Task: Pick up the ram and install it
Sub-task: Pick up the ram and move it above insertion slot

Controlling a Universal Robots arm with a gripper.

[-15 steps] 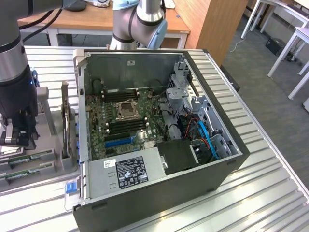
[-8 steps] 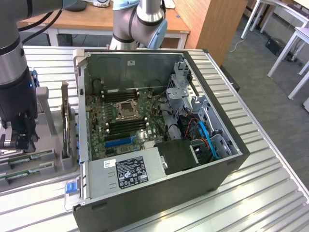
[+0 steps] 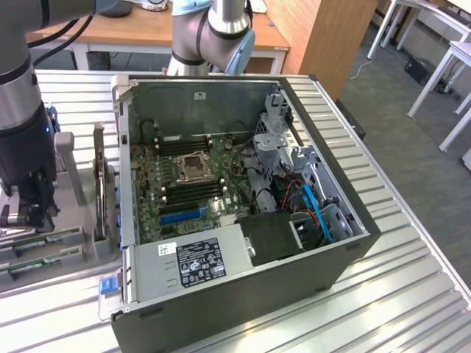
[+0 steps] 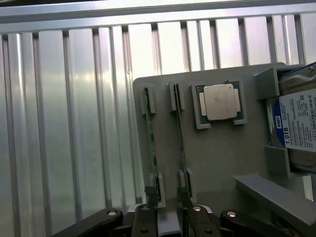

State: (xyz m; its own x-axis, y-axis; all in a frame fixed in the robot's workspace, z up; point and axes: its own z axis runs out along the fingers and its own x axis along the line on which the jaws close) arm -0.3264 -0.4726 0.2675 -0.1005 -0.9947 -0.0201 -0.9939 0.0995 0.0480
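Wrist view is showing the ram (image 4: 150, 143) standing on its thin edge in a slot of a gray holder plate (image 4: 222, 158), green board up, with a second stick (image 4: 180, 133) standing parallel just beside it. Its long axis is running straight away from the gripper (image 4: 167, 215), near end right at the fingertips and far end pointing off toward the plate's far edge. The fingers (image 4: 148, 205) are standing spread apart and pinching nothing, and the gap between them is lying across the stick's thin faces. Each stick is lining up close to one finger, so I cannot tell which of the two is being straddled.

Further along the plate, a CPU chip (image 4: 220, 101) is sitting flat in its pocket, and a hard drive (image 4: 298, 123) is resting beyond that. The plate is lying on a ribbed metal table (image 4: 74, 123).

Exterior view is placing the gripper (image 3: 26, 217) just over the sticks (image 3: 44, 239) at that view's left, well apart from the open computer case (image 3: 243, 294). The case's motherboard (image 3: 184, 184) is lying exposed.
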